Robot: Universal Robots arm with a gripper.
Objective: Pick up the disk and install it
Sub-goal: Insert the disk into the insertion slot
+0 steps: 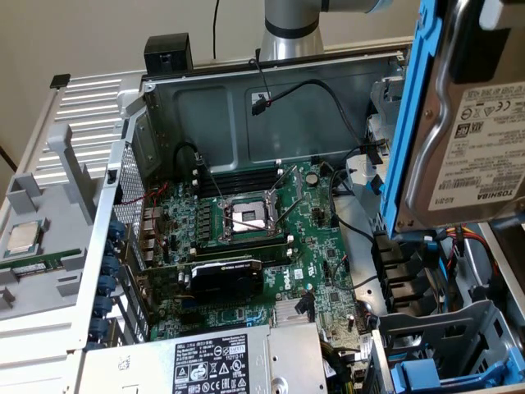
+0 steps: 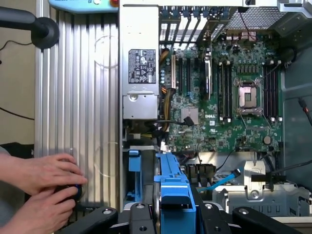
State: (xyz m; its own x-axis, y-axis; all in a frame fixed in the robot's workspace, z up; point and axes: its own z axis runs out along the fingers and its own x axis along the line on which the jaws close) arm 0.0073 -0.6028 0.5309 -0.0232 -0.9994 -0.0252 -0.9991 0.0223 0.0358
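Two black fingers point(image 2: 139, 220) pinch the disk point(image 2: 173, 187) by its blue carrier, one finger on each long side. Your gripper point(image 2: 174, 217) is closed on it, and from the wrist the carrier shows edge-on between the fingers.

- Exterior view: the disk point(image 1: 480, 156) hangs in the air, clear of everything. It is tilted, with the white Toshiba label facing the camera and the blue frame along its edge toward the exterior view's left.
- Below it, at the exterior view's right, is the grey drive cage point(image 1: 447, 328) of the open computer case point(image 1: 246, 107). There is blue plastic low in the cage. Disk and cage are apart, not touching.
- Inside the case the green motherboard point(image 1: 328, 283) lies flat.
  - The open processor socket point(image 1: 248, 217) is near the middle of the board.
  - The black graphics card point(image 1: 225, 277) stands just beside the socket, on the camera side.
  - The power supply point(image 1: 221, 365), with its black-and-white label, sits at the near edge of the case.
- Loose black cables run along the back wall of the case.
- Outside the case, at the exterior view's left, a small square processor chip point(image 1: 23, 238) rests on a grey holder. It is well apart from the disk.
- The arm's base column point(image 1: 291, 29) rises behind the case.
- Wrist view: the case stands on a ribbed metal tabletop point(image 2: 78, 97).
- A person's two hands point(image 2: 44, 187) rest on that tabletop, one over the other around a small dark object. You can't tell what the object is. The hands are well away from the fingers.
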